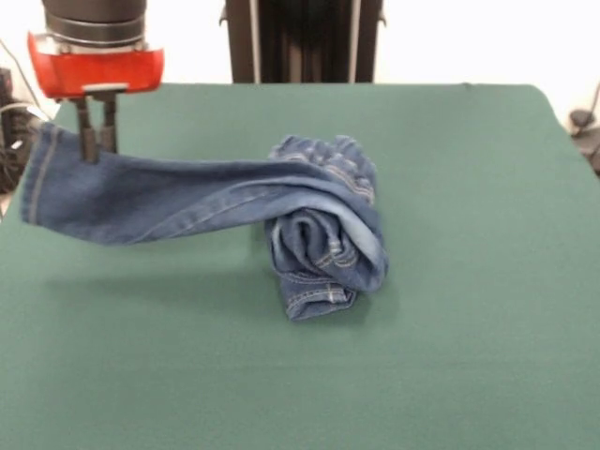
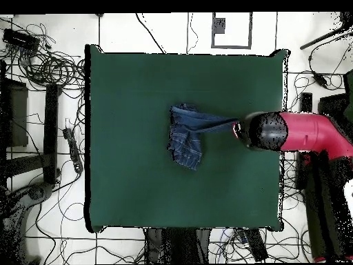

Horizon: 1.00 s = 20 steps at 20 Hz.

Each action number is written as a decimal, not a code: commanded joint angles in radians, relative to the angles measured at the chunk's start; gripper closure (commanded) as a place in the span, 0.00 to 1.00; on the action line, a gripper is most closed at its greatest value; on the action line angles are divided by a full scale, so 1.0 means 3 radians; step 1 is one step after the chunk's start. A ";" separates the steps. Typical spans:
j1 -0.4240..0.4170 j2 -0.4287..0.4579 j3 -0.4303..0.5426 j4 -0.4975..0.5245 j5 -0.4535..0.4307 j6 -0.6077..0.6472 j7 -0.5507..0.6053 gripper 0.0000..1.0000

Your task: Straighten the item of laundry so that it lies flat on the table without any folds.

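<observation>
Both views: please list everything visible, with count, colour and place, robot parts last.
jeans: one pair, blue denim; bunched mid-table, one leg lifted and stretched sideways off the surface.
table: one, dark green top, fills the front view.
cables: many, black, on the floor around the table in the overhead view.
arm: one, red and black, reaching over the table edge.
tool: one, dark fingers under a red housing, shut on the lifted leg near its hem.
</observation>
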<state>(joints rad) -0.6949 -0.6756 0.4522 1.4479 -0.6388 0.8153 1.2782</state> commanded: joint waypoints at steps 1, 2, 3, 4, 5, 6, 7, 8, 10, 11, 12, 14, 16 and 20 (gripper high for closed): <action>0.0032 0.0310 0.0392 -0.0165 -0.0111 0.0416 -0.1185 1.00; 0.0031 0.0313 0.0395 -0.0181 -0.0116 0.0427 -0.1206 1.00; 0.0030 0.0315 0.0398 -0.0193 -0.0117 0.0436 -0.1225 1.00; 0.0024 0.0318 0.0396 -0.0211 -0.0116 0.0447 -0.1250 1.00; 0.0023 0.0319 0.0397 -0.0221 -0.0114 0.0453 -0.1272 1.00; 0.0024 0.0324 0.0393 -0.0234 -0.0113 0.0458 -0.1283 1.00; 0.0037 0.0315 0.0391 -0.0223 -0.0113 0.0451 -0.1283 1.00; 0.0041 0.0314 0.0389 -0.0233 -0.0111 0.0457 -0.1299 1.00; 0.0053 0.0316 0.0387 -0.0283 -0.0098 0.0497 -0.1339 1.00; 0.0055 0.0315 0.0385 -0.0298 -0.0097 0.0501 -0.1353 1.00; 0.0026 0.0299 0.0383 -0.0282 -0.0095 0.0490 -0.1385 1.00; 0.0013 0.0304 0.0385 -0.0314 -0.0096 0.0502 -0.1442 1.00; 0.0003 0.0319 0.0391 -0.0364 -0.0088 0.0522 -0.1491 1.00; -0.0025 0.0357 0.0416 -0.0454 -0.0085 0.0571 -0.1620 1.00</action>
<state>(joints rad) -0.7159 -0.6552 0.4614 1.3369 -0.6514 0.8591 1.1416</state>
